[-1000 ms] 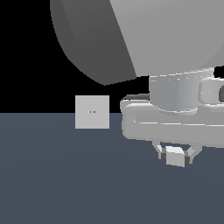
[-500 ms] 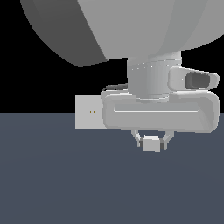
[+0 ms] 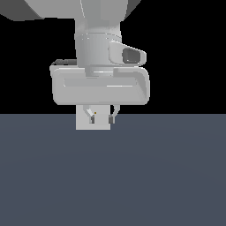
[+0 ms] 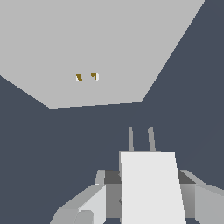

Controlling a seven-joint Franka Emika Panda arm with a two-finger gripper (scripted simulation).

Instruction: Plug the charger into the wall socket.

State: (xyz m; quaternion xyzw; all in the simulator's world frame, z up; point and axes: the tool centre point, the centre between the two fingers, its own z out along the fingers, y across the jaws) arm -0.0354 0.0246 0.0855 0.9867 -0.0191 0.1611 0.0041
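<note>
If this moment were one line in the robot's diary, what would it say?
phase: approach | gripper: shut on charger | prongs: facing wall socket, not inserted | gap: visible in wrist view

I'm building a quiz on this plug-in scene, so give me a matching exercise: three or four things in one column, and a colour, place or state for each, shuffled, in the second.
Things:
1. charger
2. wall socket
3. prongs
4. floor

Descriptions:
A. dark blue-grey surface
B. flat light-grey panel with two small orange holes
C. off-white block held in the gripper
D. two thin bars sticking out towards the panel, not yet touching it

Pairs: 1-C, 2-B, 3-D, 4-A
</note>
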